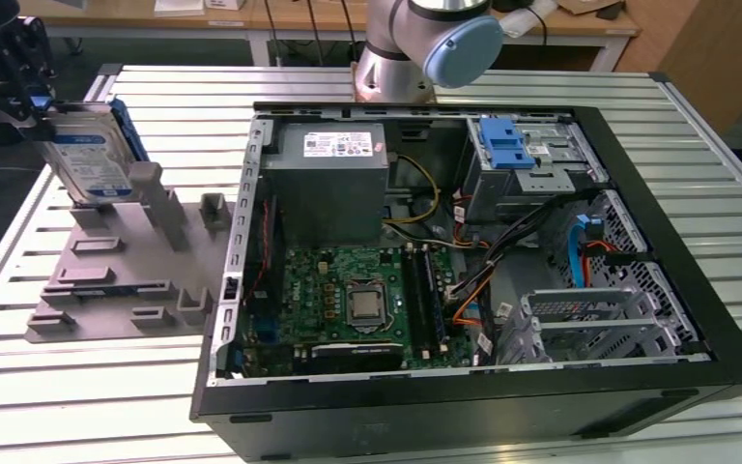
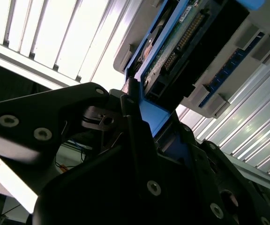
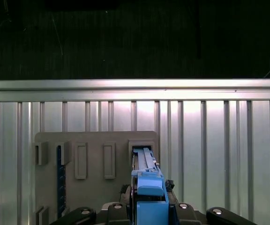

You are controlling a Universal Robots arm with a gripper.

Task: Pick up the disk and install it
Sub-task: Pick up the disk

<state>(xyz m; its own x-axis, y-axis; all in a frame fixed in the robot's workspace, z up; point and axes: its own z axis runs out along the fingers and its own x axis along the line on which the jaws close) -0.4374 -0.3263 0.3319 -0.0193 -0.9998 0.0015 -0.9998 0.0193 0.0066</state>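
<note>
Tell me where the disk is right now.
In the exterior view the disk stands upright at the view's left, at the grey holder beside the open computer case, its top held by the gripper.

Blue-framed disk in the gripper

Silver disk, blue bracket, grey fixture

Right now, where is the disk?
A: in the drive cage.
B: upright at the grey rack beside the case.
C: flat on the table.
B: the disk stands upright at the grey rack, outside the case, with the gripper at its top edge.
</note>
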